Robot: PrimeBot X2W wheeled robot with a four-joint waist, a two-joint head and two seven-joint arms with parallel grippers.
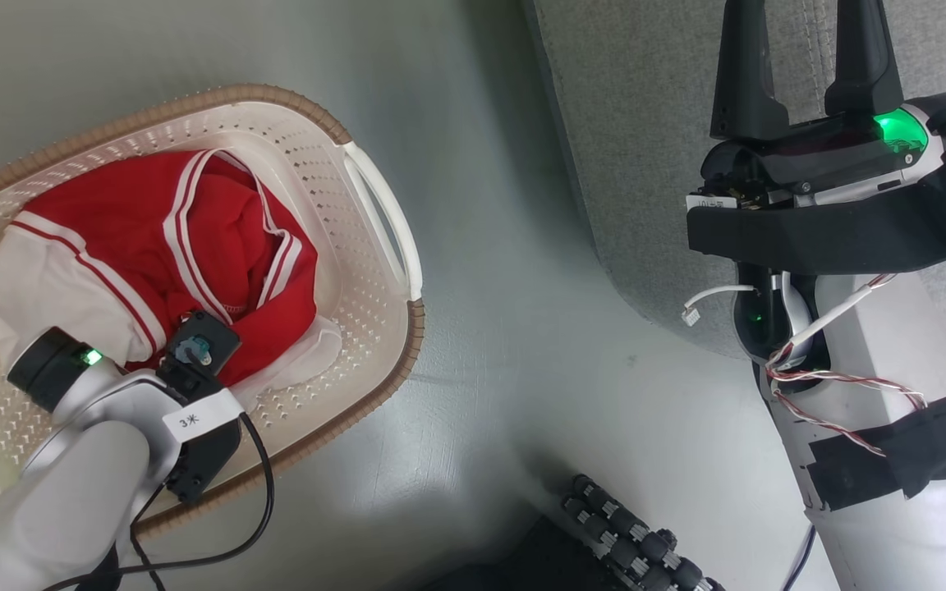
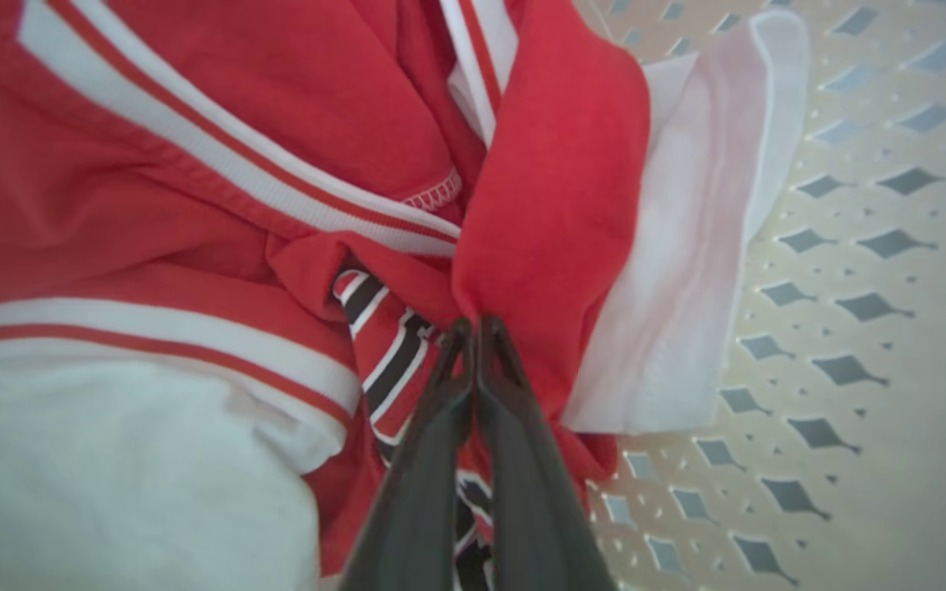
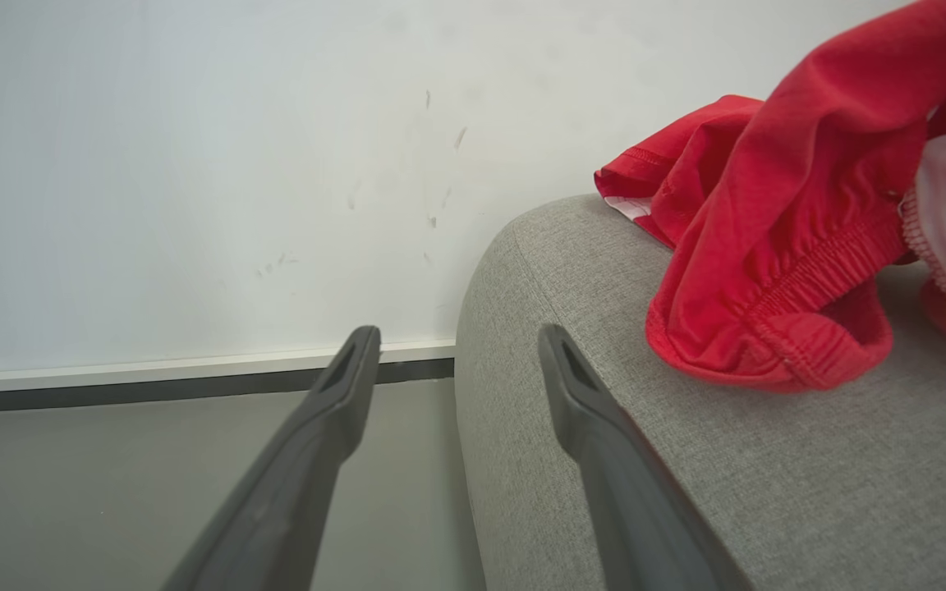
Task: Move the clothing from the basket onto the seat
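Red fabric with white trim is what grabs you first: the clothing [image 1: 194, 246] sits bunched up in the cream basket [image 1: 374, 271] on the left side of the head view, with white lining spilling out at the lower left of the heap. The basket stands on the grey floor [image 1: 522, 369], and its perforated plastic fills the right side of the left wrist view. The left hand [image 2: 473, 327] is down in the pile, fingers pinched together with barely a sliver between them, tips closed on a red fold right beside a strip of red, white and dark stripes. In the head view that arm's pale forearm reaches in from the lower left corner, over the basket's near rim. The grey woven sofa [image 1: 645, 123] takes up the upper right of the head view, apart from the basket with bare floor between them. The right hand [image 3: 456, 335] hangs wide open with nothing in it; in its wrist view one finger sits over the floor and the other over the sofa's rounded edge. Another red piece [image 3: 769, 246] with a gathered elastic hem lies on the sofa at the upper right of that view, near the hand but not touching it. Behind it all there's a white wall [image 3: 194, 148] with a few scuff marks.
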